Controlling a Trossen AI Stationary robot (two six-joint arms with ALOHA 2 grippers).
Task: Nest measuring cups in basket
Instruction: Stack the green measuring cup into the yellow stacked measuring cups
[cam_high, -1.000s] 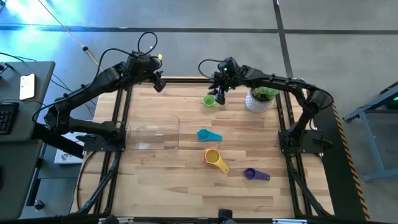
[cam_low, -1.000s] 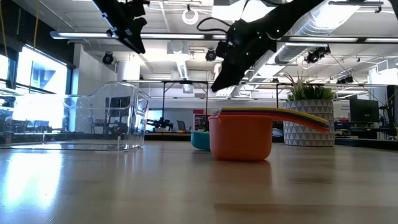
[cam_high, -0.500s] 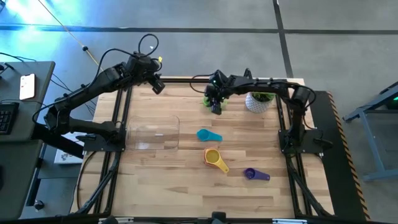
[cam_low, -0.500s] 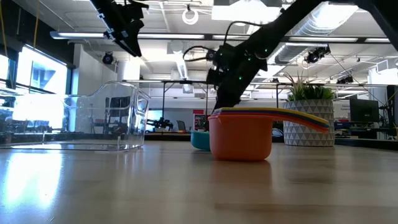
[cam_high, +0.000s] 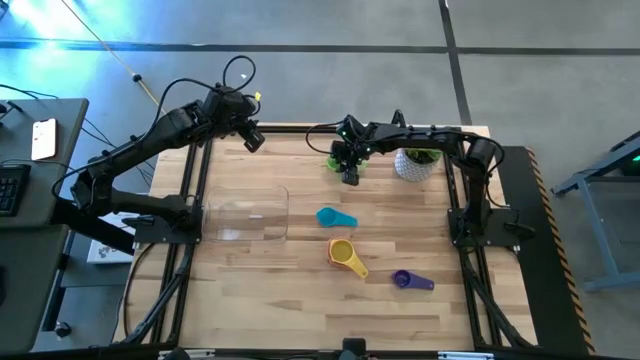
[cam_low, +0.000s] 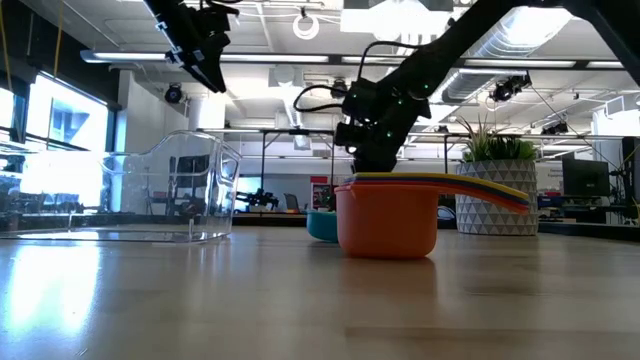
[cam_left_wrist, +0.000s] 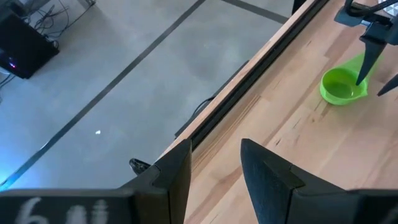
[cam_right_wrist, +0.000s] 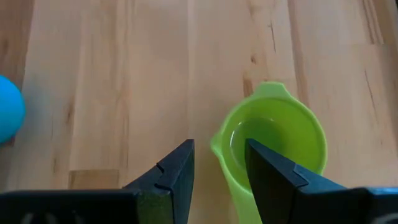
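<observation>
Now that the small round green plastic measuring cup (cam_right_wrist: 273, 142) sits at the tabletop's (cam_high: 300, 300) far edge with one side of its rim between the right gripper's (cam_right_wrist: 219, 167) parted jaws, which have dropped onto it within the last second but not yet closed, a grasp looks imminent. The clear rectangular plastic basket (cam_high: 246, 217) lies well apart, empty. The left gripper (cam_left_wrist: 214, 165) hangs beyond the far left corner, jaws open, holding nothing.

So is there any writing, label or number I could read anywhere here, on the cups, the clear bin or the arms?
None can be read.
Measuring cups: no markings visible.
Basket: plain, clear.
Red sign in the room behind: too small and blurred to read.
</observation>
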